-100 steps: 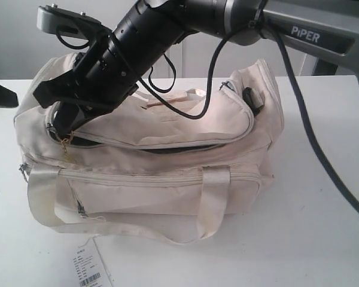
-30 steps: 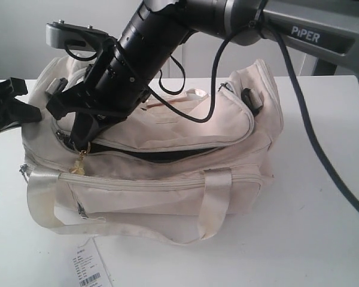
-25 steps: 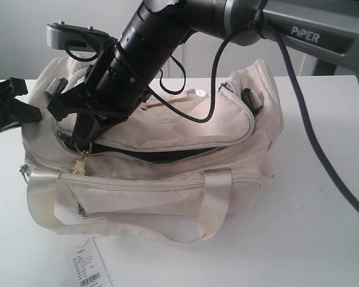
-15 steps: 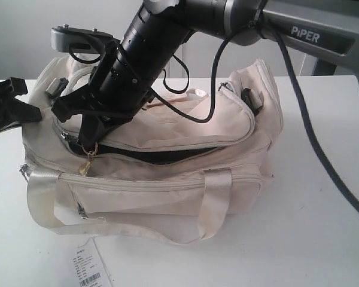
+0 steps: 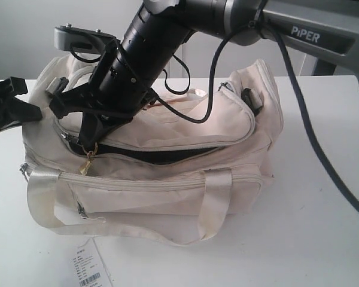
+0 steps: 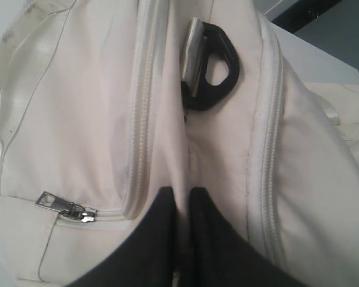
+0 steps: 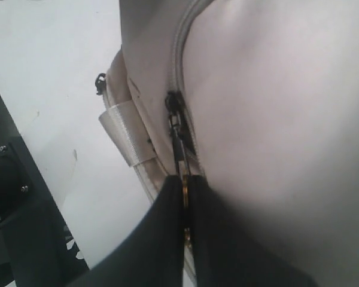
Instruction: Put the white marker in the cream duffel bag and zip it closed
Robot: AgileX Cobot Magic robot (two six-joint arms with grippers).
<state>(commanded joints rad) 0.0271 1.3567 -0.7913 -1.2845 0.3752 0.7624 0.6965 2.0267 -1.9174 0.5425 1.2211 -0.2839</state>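
The cream duffel bag (image 5: 167, 197) lies on the white table, its top zipper gaping dark in the middle (image 5: 158, 156). My right gripper (image 5: 87, 146) reaches across to the bag's left end. It is shut on the zipper pull (image 7: 180, 152), and the gold charm (image 5: 85, 167) dangles below it. In the right wrist view the right gripper (image 7: 185, 180) pinches the pull just past the slider (image 7: 172, 104). My left gripper (image 6: 182, 197) is shut on a fold of the bag's end fabric and shows as a black shape at the far left (image 5: 9, 107). The white marker is out of view.
A white paper barcode tag (image 5: 90, 269) lies on the table in front of the bag. A black plastic ring (image 6: 214, 66) hangs on the bag's end, and a side pocket zipper pull (image 6: 66, 208) sits nearby. The right arm's cable (image 5: 311, 137) drapes over the bag's right side.
The right gripper has slid a little to the right along the zipper with the pull and charm. Since the oldest frame, the left gripper has come in to hold the bag's left end.
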